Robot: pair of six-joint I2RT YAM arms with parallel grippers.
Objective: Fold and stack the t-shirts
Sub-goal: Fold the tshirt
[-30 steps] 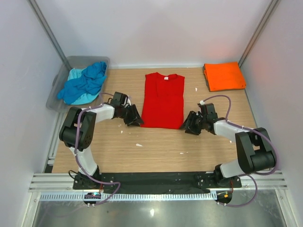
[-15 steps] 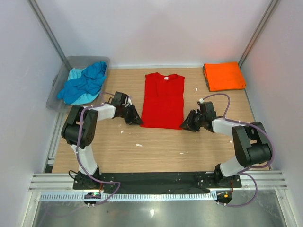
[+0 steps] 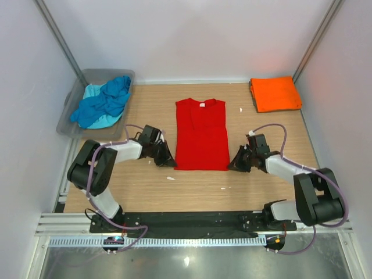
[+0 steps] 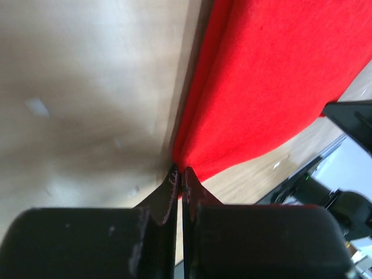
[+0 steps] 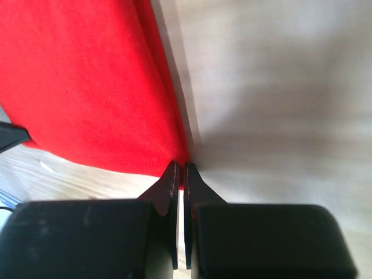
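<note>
In the top view both end effector tips showed dark against the wood, so the pinch read there as well as from the wrist views. Each wrist view showed the shirt's lower edge with both lower corners, with the counter blurred. The blue t-shirt (image 3: 104,103) sat bunched in the grey tub (image 3: 99,72) at upper left, covering most of the pale turquoise t-shirt (image 3: 92,92).

The red t-shirt (image 3: 201,133) lay flat at frame centre on the wooden counter (image 3: 197,186). It was a narrow rectangle with sleeves folded in, collar and white label (image 3: 203,104) toward the top. The orange t-shirt (image 3: 275,93) lay folded at upper right.

The left end effector (image 3: 167,161) sat at the shirt's lower left corner. Its fingertips (image 4: 168,192) were pressed together, clamped on that red corner. The right end effector (image 3: 234,164) sat at the lower right corner, fingertips (image 5: 168,186) likewise together on the cloth. Both arms reached low over the counter, forearms angled inward toward the shirt.
</note>
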